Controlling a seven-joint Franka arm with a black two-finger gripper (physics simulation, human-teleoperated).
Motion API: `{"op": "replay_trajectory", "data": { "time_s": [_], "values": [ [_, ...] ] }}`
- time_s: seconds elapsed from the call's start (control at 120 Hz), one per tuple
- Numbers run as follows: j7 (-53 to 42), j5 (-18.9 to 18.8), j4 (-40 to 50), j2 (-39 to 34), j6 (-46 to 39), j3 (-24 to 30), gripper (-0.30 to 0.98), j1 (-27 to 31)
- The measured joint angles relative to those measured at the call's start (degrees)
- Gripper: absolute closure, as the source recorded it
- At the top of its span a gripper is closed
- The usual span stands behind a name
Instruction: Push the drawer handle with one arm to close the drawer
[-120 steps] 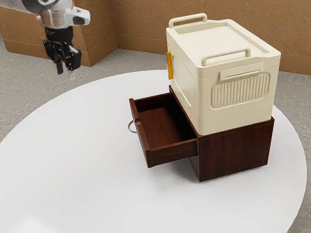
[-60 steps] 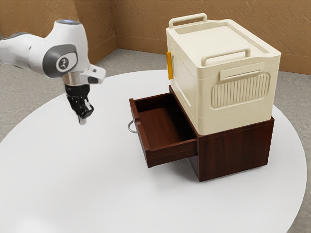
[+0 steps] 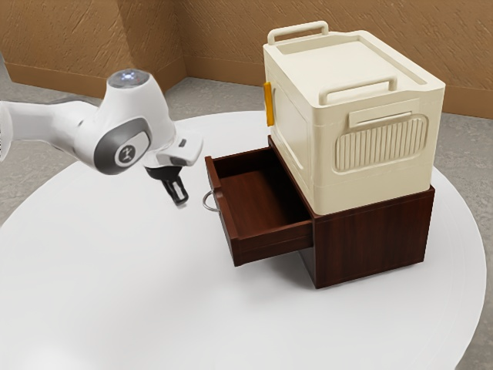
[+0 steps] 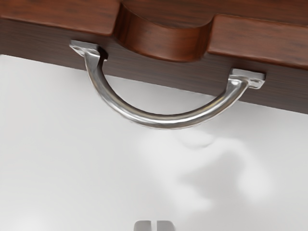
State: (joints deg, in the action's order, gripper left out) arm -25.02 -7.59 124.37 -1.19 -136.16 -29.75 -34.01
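While the drawer [image 3: 226, 223] sticks out of its brown box [image 3: 370, 239], the gripper [image 3: 182, 203] is near the shiny handle [image 4: 166, 121]. Its fingers are together, with nothing in them. Getting close seems to be the job now; next, it should push the handle straight toward the box.

Free gap btwn end effector [image 3: 182, 203] & drawer handle [image 3: 204, 200], w/ drawer front [image 3: 226, 221] blocking beyond.
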Motion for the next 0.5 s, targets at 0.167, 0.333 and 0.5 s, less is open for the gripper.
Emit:
{"op": "replay_trajectory", "data": {
  "time_s": [0.167,0.333,0.5],
  "values": [
    [-1.4,0.5,3.1,1.9,-9.0,0.0,0.79,2.0],
    [-2.5,1.4,4.2,3.0,-15.6,0.0,0.79,3.7],
    [-3.3,2.6,4.2,4.0,-19.0,0.1,0.79,1.5]
  ]
}}
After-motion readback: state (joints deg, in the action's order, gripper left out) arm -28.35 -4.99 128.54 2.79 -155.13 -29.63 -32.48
